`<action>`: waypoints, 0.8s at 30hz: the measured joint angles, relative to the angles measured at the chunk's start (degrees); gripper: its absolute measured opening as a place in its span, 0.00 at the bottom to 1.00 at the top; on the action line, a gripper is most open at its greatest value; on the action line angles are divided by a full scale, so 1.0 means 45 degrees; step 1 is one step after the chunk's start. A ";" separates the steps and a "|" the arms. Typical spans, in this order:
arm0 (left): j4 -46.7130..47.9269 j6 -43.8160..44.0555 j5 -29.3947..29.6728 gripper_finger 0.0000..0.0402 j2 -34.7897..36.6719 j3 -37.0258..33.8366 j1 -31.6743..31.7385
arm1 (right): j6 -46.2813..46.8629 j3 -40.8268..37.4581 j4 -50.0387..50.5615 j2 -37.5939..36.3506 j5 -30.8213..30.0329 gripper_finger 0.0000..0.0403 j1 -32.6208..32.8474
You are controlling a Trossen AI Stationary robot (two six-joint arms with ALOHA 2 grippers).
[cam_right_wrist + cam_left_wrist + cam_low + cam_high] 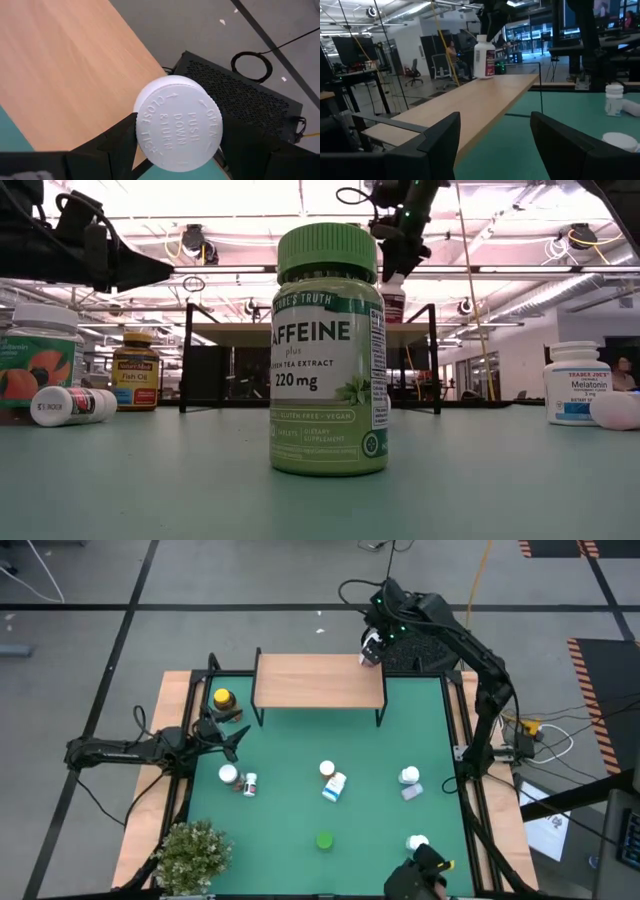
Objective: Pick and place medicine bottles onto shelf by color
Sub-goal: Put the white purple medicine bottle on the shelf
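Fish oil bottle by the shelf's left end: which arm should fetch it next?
Left. Its open tool sits right beside the fish oil bottle, while the right tool is gripping a white bottle at the shelf's far right corner.

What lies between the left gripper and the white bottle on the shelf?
Only the bare shelf board lies between the open left gripper and the white bottle, as the left wrist view shows.

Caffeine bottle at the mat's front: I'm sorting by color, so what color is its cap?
Green, matching the caffeine bottle body; the low view shows it best.
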State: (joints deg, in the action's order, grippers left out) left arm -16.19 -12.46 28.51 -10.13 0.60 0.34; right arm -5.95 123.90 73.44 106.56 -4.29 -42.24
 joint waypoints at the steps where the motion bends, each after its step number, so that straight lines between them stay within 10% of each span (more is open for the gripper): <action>1: -0.0031 0.0045 0.0000 0.61 0.0000 0.0000 0.0000 | 0.0030 0.0000 -0.0018 0.0000 0.0003 0.59 0.0003; 24: 0.0015 0.0181 0.0000 0.61 0.0004 0.0000 -0.0001 | -0.0242 -0.0747 -0.1368 -0.0024 0.0976 0.65 0.0495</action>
State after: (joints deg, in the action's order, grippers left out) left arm -16.12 -11.65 28.51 -10.11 0.60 0.33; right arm -7.03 120.53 67.29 106.45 0.10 -40.01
